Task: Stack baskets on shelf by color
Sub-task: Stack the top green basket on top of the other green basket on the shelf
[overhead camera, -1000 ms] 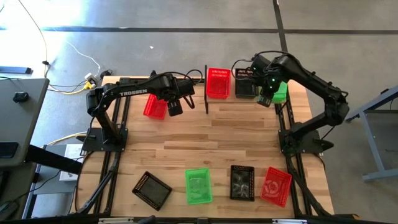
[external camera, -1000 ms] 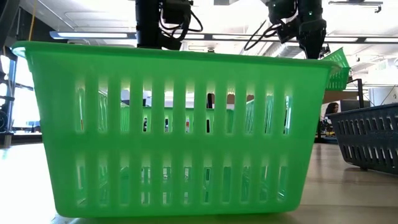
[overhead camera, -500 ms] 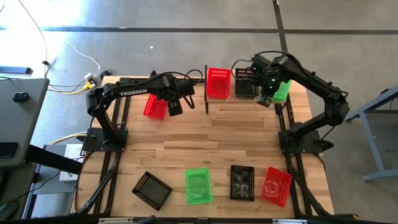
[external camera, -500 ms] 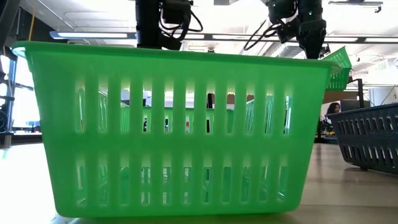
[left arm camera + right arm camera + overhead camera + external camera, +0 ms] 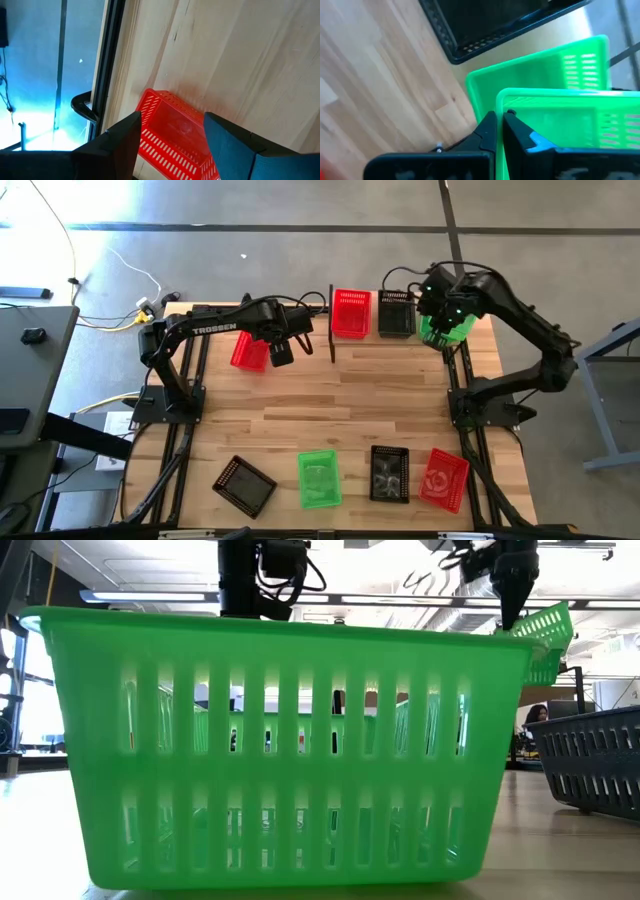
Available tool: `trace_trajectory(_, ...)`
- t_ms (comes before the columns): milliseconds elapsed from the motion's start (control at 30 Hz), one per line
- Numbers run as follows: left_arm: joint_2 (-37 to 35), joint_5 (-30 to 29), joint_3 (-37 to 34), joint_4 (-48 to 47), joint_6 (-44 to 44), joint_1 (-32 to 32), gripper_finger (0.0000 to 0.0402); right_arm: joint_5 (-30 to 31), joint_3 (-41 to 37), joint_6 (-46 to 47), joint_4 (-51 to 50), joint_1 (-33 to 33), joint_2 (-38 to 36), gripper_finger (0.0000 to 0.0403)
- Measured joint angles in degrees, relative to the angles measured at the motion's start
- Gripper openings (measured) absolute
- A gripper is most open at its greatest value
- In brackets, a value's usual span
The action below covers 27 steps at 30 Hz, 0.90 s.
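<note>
High view: the right gripper (image 5: 447,321) sits at the desk's (image 5: 330,410) far right corner, its fingers (image 5: 516,131) clamped on the rim of a green basket (image 5: 446,328), lifted over a second green basket (image 5: 540,70) beside a black basket (image 5: 396,313) and a red basket (image 5: 351,313) on the shelf (image 5: 372,338). White lettering "TROSSEN" (image 5: 209,329) reads along the left arm, whose left gripper (image 5: 279,351) hovers with fingers (image 5: 122,145) apart over another red basket (image 5: 246,352). Near the desk's front edge lie two black baskets (image 5: 243,483), a green one (image 5: 319,478) and a red one (image 5: 444,478).
</note>
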Motion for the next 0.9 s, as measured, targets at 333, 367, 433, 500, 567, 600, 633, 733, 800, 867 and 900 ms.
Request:
trace_trajectory(333,0.00,0.00,0.00,0.00,0.00,0.00,0.0207,-5.68,0.03,-7.30,9.13,0.00,-5.87,0.0000)
trace_trajectory(367,0.00,-0.02,0.00,0.00,0.00,0.00,0.0207,-6.18,0.03,-8.40,8.99,0.00,-5.92,0.0000)
trace_trajectory(433,0.00,0.00,0.00,0.00,0.00,0.00,0.0207,-7.00,0.05,-10.32,8.10,-0.03,-5.83,0.0000)
trace_trajectory(500,0.00,-0.01,0.00,-0.02,0.00,0.00,0.0207,-7.91,0.05,-12.44,6.82,-0.03,-5.70,0.0000)
trace_trajectory(567,0.00,0.00,0.00,-0.02,0.00,0.00,0.0207,-8.94,0.05,-13.99,5.66,-0.50,-5.70,0.0000)
trace_trajectory(600,0.00,-0.01,0.00,-0.02,0.00,0.01,0.0207,-9.54,0.05,-14.35,5.42,-1.05,-5.70,0.0000)
trace_trajectory(633,0.00,0.00,0.00,-0.02,0.00,0.00,0.0207,-10.00,0.05,-14.51,5.32,-1.69,-5.70,0.0000)
trace_trajectory(733,0.00,0.00,0.00,-0.02,0.02,0.00,0.0207,-10.26,0.05,-15.66,5.55,-3.96,-5.70,0.0000)
trace_trajectory(800,0.00,0.00,0.01,-0.02,0.01,0.01,0.0207,-11.16,0.05,-16.51,5.86,-5.49,-5.70,0.0000)
trace_trajectory(867,0.00,-0.01,0.00,-0.02,0.00,0.00,0.0207,-12.32,0.05,-16.61,6.32,-6.80,-5.66,0.0000)
trace_trajectory(900,0.00,0.00,0.00,-0.02,0.02,0.00,0.0207,-12.50,0.03,-16.65,6.58,-7.25,-5.64,0.0000)
